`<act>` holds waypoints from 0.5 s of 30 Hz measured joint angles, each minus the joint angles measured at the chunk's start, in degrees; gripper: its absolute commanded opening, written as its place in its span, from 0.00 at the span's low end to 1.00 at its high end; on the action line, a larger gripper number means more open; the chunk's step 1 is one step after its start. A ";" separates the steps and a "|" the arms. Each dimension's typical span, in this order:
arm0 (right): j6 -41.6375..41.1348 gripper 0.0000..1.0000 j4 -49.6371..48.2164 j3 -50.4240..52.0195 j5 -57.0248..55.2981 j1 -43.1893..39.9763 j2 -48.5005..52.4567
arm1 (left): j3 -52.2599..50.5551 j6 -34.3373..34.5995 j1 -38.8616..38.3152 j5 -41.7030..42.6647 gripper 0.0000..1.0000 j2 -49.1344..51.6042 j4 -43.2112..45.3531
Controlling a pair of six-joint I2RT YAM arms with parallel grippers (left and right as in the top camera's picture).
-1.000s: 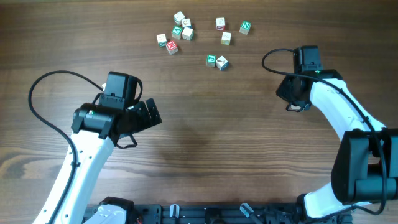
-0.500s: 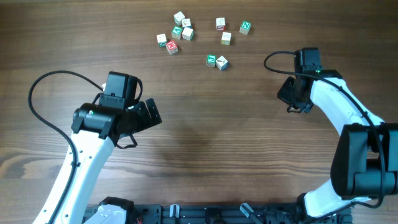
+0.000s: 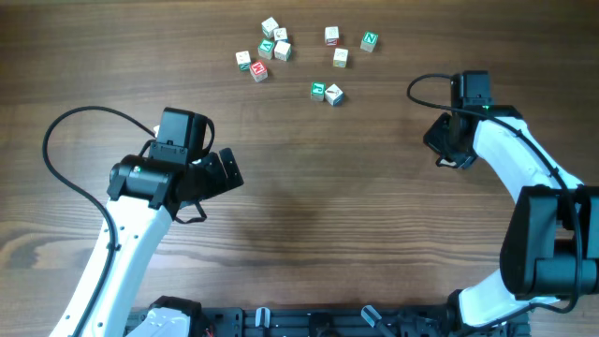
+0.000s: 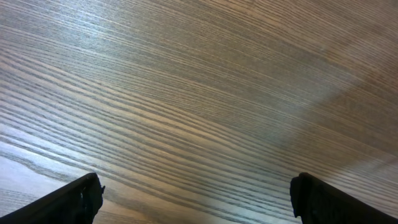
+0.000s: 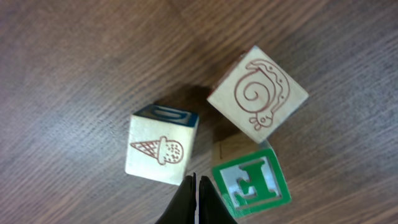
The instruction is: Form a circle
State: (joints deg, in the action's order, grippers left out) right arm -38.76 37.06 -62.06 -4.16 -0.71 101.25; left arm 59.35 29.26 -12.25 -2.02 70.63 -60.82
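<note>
1. Over the last second the right arm (image 3: 510, 173) has slid a little to the right across the bench (image 3: 309, 225), further from the loose cubes (image 3: 283, 50) at the far edge. Those cubes have not moved.
2. The right pincer (image 5: 193, 186) has its fingers pressed together and holds nothing. Its tip points into the gap between an ice-cream cube (image 5: 160, 149) and a green E cube (image 5: 252, 186). Whether it touches either one cannot be told.
3. Those two and a snail cube (image 5: 258, 96) make up the group of three cubes. The snail cube's near corner meets or almost meets the E cube. The overhead view does not show this group, which is probably hidden under the right wrist.
4. The left arm has not shifted. The left pincer (image 4: 196, 183) is spread wide over bare wood with nothing between its fingers.
5. No circle exists yet, because the three cubes sit bunched together rather than spaced around a ring. The sideways slide with closed fingers looks like a pushing move. The likely next job is nudging the cubes apart into an even curve. A tip this close could knock two cubes at once.
</note>
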 measured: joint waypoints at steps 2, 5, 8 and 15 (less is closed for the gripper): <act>1.11 0.05 -2.16 0.09 1.09 0.00 0.00 | 0.00 0.00 0.00 0.00 1.00 0.00 0.00; 5.73 0.05 -2.64 0.02 6.60 0.07 0.02 | 0.00 0.00 0.00 0.00 1.00 0.00 0.02; 5.46 0.05 1.64 -0.09 5.84 0.70 -1.36 | 0.00 0.00 0.00 0.00 1.00 0.00 -0.02; -14.82 0.04 14.84 -0.66 -5.33 5.44 -15.78 | 0.00 0.00 0.00 0.00 1.00 0.00 0.00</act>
State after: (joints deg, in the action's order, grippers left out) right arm -53.58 51.90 -62.72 -9.50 4.73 85.47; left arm 59.35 29.26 -12.25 -2.02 70.63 -60.82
